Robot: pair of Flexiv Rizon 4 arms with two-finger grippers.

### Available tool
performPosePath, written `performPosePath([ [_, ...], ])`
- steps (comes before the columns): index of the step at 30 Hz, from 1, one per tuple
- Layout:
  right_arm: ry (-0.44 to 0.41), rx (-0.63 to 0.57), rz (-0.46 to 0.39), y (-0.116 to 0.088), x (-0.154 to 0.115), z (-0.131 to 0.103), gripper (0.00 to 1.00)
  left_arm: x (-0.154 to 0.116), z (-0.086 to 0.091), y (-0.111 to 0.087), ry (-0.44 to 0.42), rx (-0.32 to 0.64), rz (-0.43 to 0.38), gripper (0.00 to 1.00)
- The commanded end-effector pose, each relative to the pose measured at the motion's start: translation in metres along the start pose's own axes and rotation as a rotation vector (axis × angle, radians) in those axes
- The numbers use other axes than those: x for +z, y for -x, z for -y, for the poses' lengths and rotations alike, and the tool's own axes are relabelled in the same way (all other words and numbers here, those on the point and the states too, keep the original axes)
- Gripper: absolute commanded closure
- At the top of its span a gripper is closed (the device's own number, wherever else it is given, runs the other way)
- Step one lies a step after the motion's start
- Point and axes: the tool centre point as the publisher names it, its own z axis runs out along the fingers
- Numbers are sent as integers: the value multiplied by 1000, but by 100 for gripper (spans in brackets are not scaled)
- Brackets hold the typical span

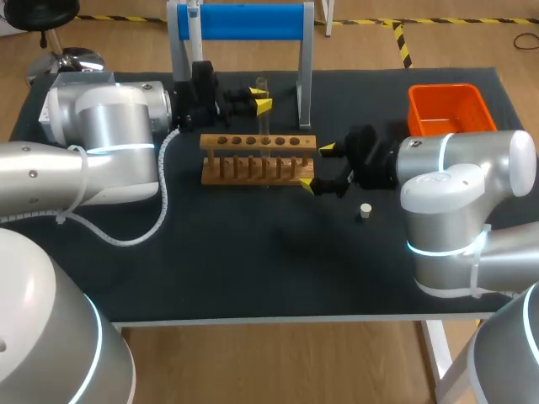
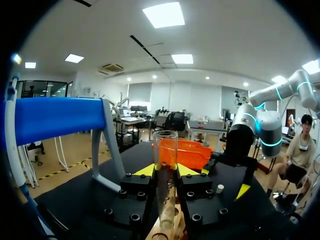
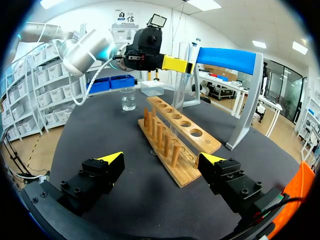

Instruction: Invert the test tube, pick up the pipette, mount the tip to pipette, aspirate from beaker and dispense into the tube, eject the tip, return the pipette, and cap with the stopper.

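A clear glass test tube stands upright with its mouth up, its lower end down in the wooden rack. My left gripper is shut on the tube's upper part; in the left wrist view the tube sits squeezed between the yellow tips. My right gripper stands open at the rack's right end, its fingers apart with nothing between them. A small white stopper lies on the mat near the right arm. The beaker stands beyond the rack.
A blue-topped stand rises behind the rack, with the pipette hanging at its left post. An orange bin sits at the back right. A white box stands near the beaker.
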Motion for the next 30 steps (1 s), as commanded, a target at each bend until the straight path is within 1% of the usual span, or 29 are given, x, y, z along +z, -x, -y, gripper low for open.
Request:
performPosePath([
  [1, -3, 0, -2, 0, -1, -1, 0, 1, 0, 1, 7, -5, 2, 100],
  [12, -3, 0, -2, 0, -1, -1, 0, 2, -4, 1, 28, -11, 3, 100],
  [30, -3, 0, -2, 0, -1, -1, 0, 1, -7, 2, 33, -10, 11, 100],
])
